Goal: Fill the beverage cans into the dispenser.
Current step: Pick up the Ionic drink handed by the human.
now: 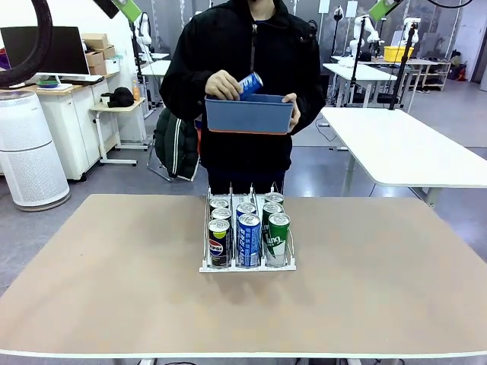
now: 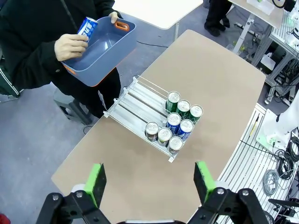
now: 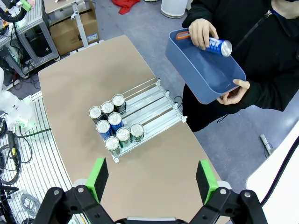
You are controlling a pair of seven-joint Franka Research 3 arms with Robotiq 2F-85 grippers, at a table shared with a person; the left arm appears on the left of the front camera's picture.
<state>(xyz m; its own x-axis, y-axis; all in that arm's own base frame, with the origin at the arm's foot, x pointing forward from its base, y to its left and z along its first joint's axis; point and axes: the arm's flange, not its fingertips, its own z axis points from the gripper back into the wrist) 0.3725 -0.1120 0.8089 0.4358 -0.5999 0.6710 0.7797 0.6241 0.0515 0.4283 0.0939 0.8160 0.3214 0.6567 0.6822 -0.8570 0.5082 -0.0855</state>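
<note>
The dispenser (image 1: 247,268) stands mid-table, its front end holding several beverage cans (image 1: 249,237): black Pepsi, blue and green. Across the table a person holds a blue tub (image 1: 249,115) in one hand and lifts a blue can (image 1: 250,83) from it with the other. Seen from the left wrist, my left gripper (image 2: 149,182) hangs open high above the table, to the left of the dispenser (image 2: 133,105), its cans (image 2: 175,123) and the hand-held can (image 2: 87,26). My right gripper (image 3: 152,179) is likewise open and empty, high to the right of the dispenser (image 3: 156,105), the cans (image 3: 114,123) and the lifted can (image 3: 218,45).
The brown table (image 1: 99,274) is bare around the rack. The tub (image 2: 100,49) is held off the table's far edge, beyond the rack's empty back end. Green pads (image 1: 129,9) of the raised arms show at the top of the front view. White tables (image 1: 411,144) stand behind.
</note>
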